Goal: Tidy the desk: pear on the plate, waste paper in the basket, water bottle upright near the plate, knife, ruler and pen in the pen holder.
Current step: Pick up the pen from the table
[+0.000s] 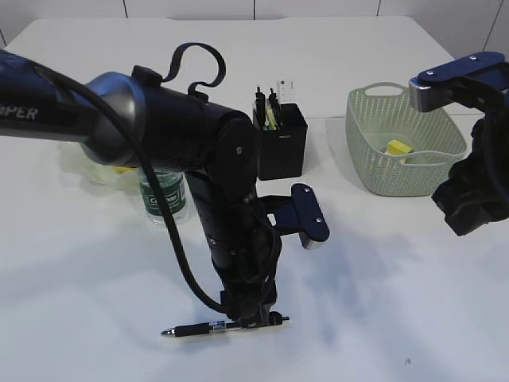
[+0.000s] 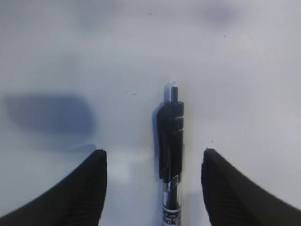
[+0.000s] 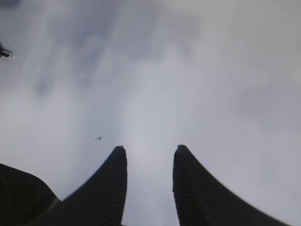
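Now you see the basket (image 1: 362, 151) holding yellow paper (image 1: 398, 149), the pen holder (image 1: 283, 142) holding tools; both grippers stand open, empty.

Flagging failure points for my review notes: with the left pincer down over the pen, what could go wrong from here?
1. The pen lies flat on the desk between open fingers; closing could roll it or pinch it off-centre.
2. The pen holder already looks crowded, so insertion may snag.
3. The left arm hides the water bottle; lifting might bump it.
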Available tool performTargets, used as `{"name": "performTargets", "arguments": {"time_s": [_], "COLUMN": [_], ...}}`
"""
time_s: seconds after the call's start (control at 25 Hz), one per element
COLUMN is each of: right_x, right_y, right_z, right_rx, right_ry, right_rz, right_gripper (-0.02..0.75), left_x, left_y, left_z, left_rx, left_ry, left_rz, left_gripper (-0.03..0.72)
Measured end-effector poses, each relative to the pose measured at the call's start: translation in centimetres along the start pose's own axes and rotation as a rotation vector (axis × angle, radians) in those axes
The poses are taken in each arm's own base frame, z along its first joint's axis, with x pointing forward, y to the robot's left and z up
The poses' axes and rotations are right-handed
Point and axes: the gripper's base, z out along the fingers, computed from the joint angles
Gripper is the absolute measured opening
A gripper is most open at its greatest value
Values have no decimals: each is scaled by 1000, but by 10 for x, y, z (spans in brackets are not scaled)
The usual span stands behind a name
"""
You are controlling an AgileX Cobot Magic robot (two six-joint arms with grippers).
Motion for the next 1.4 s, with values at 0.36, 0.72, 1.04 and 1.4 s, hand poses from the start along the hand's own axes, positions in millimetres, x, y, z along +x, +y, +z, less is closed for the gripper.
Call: {"name": "performTargets", "arguments": {"time_s": [0.36, 0.72, 1.04, 1.4], "right_x": [0, 0, -1, -1], "right_y": [0, 0, 0, 0], "right_z": [0, 0, 0, 0], "right_rx": [0, 1, 1, 2], "right_ry": [0, -4, -12, -15], "right_rz": [3, 5, 5, 5], "right_gripper": [252, 253, 253, 253], "left_x": [-2, -5, -5, -5], "left_y": [-2, -7, -7, -6], "left_z": [6, 17, 21, 25], "left_rx": [20, 1, -5, -6], "left_ry": [-4, 17, 16, 17], "left_rz": [-14, -33, -38, -39], "left_gripper": [489, 494, 492, 468]}}
